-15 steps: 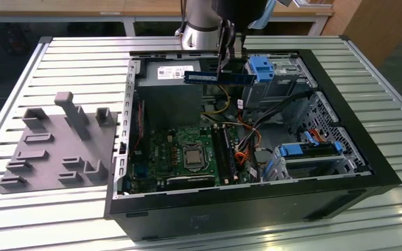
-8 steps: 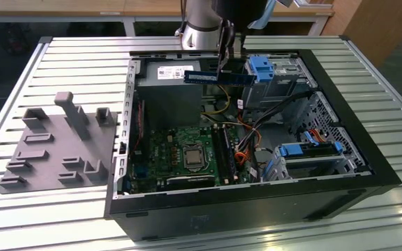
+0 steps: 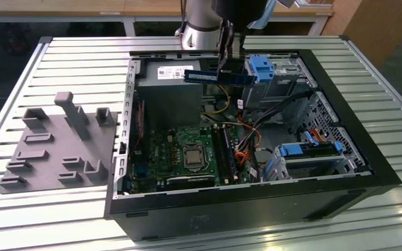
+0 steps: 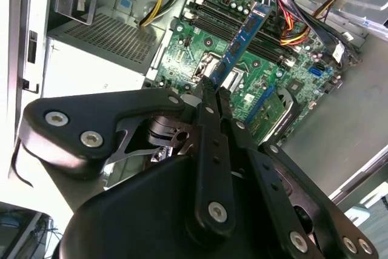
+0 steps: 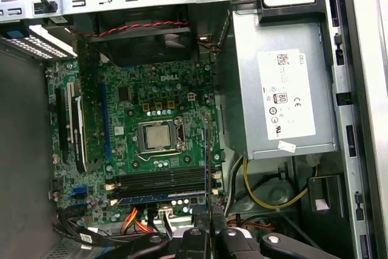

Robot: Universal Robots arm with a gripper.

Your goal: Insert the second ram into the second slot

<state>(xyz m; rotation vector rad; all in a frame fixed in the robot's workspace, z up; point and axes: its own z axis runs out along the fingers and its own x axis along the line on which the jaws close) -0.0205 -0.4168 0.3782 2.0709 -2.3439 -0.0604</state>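
Clamped on the ram, the pincer hangs over the open case in the exterior view. The blue stick is level in the air above the memory slots, clear of the motherboard. A grey jig lies on the slatted table, beside the case on the exterior view's left.

From the second wrist view, the two black fingers of the pincer meet near the middle of the ram. The stick reaches out over the motherboard, not touching it.

Seen in the first wrist view, the ram shows edge-on as a thin blue line rising from the pincer. It crosses the long memory slots near the CPU, with the power supply just beside.
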